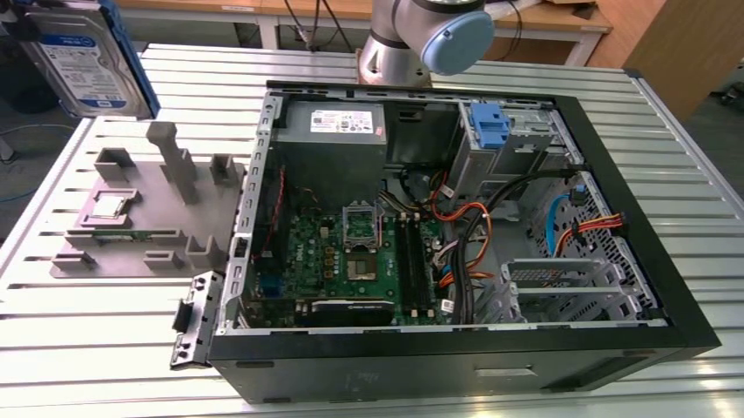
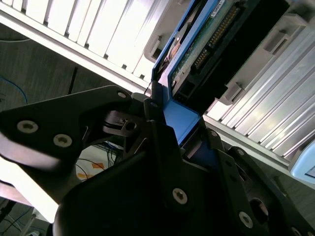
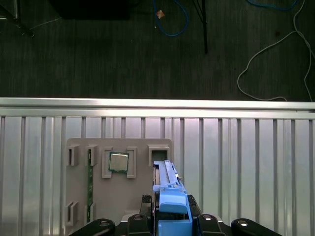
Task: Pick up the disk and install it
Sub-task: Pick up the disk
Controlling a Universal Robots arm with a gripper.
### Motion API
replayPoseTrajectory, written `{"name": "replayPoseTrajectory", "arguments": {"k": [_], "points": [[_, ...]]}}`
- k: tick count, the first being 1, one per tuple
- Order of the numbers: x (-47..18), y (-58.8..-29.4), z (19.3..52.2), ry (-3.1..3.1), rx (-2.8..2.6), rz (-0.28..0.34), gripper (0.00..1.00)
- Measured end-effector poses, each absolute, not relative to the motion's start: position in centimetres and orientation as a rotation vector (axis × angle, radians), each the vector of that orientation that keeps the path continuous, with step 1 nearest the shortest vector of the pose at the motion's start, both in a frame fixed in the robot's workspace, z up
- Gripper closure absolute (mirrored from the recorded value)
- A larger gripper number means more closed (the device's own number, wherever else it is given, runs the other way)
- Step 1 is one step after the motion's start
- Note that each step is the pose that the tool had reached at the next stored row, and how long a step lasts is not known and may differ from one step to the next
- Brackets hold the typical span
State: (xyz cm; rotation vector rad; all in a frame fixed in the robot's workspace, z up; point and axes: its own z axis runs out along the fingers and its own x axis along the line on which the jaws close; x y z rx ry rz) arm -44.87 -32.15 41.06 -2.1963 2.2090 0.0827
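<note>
The disk [image 1: 84, 65], silver with a white-and-blue label and blue side rails, hangs in the air at the exterior view's far left, above the grey parts holder [image 1: 128, 222]. In the first wrist view the disk [image 3: 167, 184] stands edge-on with its blue rail between the dark fingers of my gripper [image 3: 172, 223], which is shut on it. The second wrist view shows the disk's [image 2: 206, 44] green circuit board and connector beyond my gripper [image 2: 179, 123].
An open computer case [image 1: 651, 287] lies on the slatted metal table, with a blue-tabbed drive bay [image 1: 490, 126], a metal cage [image 1: 558, 287] and loose cables. A small CPU chip [image 1: 108, 206] sits on the holder. The arm's base [image 1: 424, 35] stands behind the case.
</note>
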Motion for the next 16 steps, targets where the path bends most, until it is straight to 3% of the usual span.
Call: {"name": "replayPoseTrajectory", "arguments": {"k": [16], "points": [[-44.87, -32.15, 41.93, 2.209, -2.196, 0.083, 0.63]]}}
